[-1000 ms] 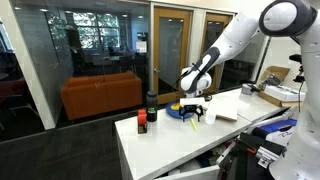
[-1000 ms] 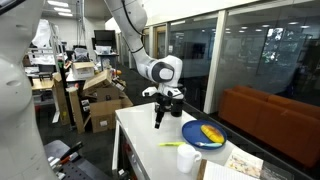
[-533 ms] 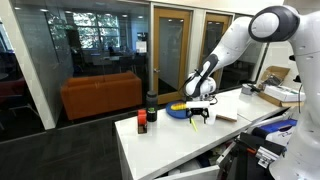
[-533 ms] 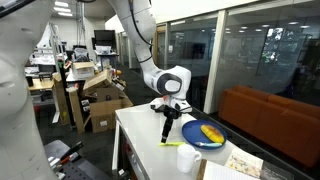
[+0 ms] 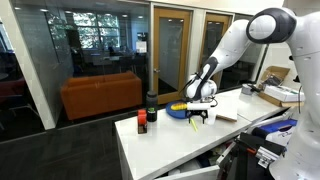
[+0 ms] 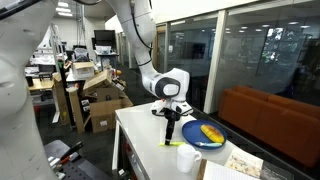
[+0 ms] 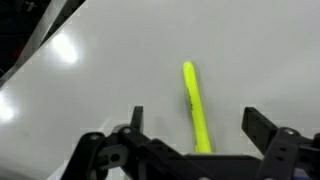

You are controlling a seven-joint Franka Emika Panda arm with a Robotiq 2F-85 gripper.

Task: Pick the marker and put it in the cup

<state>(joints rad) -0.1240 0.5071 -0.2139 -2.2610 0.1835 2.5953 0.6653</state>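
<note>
Two black fingers (image 7: 137, 120) stood wide apart in the wrist view, and there it was, the marker (image 7: 196, 108), a slim bright yellow stick lying flat on the white table (image 7: 90, 70)! The gripper (image 7: 194, 114) hung straight over it, jaws fully spread and nothing between them but air and that yellow stick below; the marker's near end ran down into the gap between the two fingers while its far end pointed away up the tabletop. Whether the fingers touched the surface could not be told from that view. In an exterior view the gripper (image 6: 169, 136) pointed straight down from the white arm (image 6: 150, 55), its tips at or just above the table (image 6: 135, 135), and the marker (image 6: 172, 144) showed as a thin yellow line right under it. The cup (image 6: 187, 158), small, white and upright, stood near the marker toward the camera, apart from it and with nothing in it that could be seen. Just beside the cup sat the blue dish (image 6: 205, 134) with yellow inside. In an exterior view from the opposite side the gripper (image 5: 198, 116) was low beside the blue dish (image 5: 177, 110), the arm (image 5: 232, 40) arching down from high up; the marker was small but could be picked out there. A dark bottle (image 5: 152, 104) stood on the table (image 5: 175, 148) beyond the dish, well apart from the gripper.
</note>
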